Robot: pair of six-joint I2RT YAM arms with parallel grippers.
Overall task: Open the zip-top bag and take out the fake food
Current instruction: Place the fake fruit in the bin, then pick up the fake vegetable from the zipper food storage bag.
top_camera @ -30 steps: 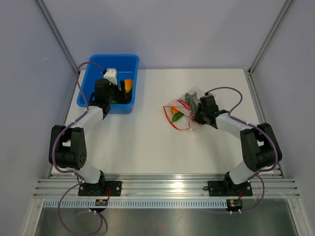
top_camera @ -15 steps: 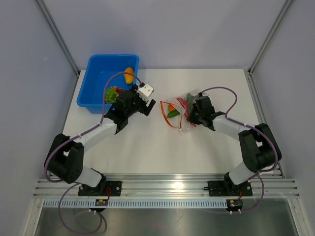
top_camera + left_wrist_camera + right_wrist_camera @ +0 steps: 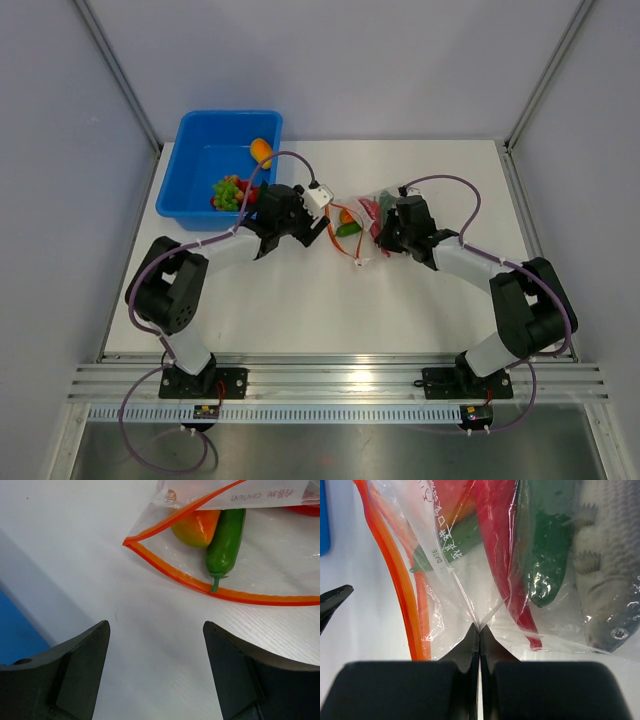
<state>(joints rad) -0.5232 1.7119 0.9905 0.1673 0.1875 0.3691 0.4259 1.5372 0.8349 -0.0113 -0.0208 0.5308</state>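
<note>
The zip-top bag [image 3: 362, 228] lies mid-table with its orange-red zip strip [image 3: 215, 592] parted and the mouth facing my left gripper. Fake food shows inside: a yellow-orange pepper [image 3: 196, 525], a green cucumber [image 3: 226, 542], a red piece [image 3: 502, 555] and a grey fish [image 3: 607, 570]. My left gripper [image 3: 156, 625] hovers open just short of the bag's mouth, with only bare table between its fingers. My right gripper [image 3: 479, 627] is shut on a pinch of the bag's clear plastic, on the side away from the mouth.
A blue tub [image 3: 200, 160] stands at the back left and holds green grapes [image 3: 228, 192], red pieces and an orange piece [image 3: 262, 151]. The enclosure's grey walls and metal posts border the white table.
My left arm has swung from over the blue tub rightward to the bag's mouth. My right gripper has drawn the bag slightly leftward while staying shut on it.
</note>
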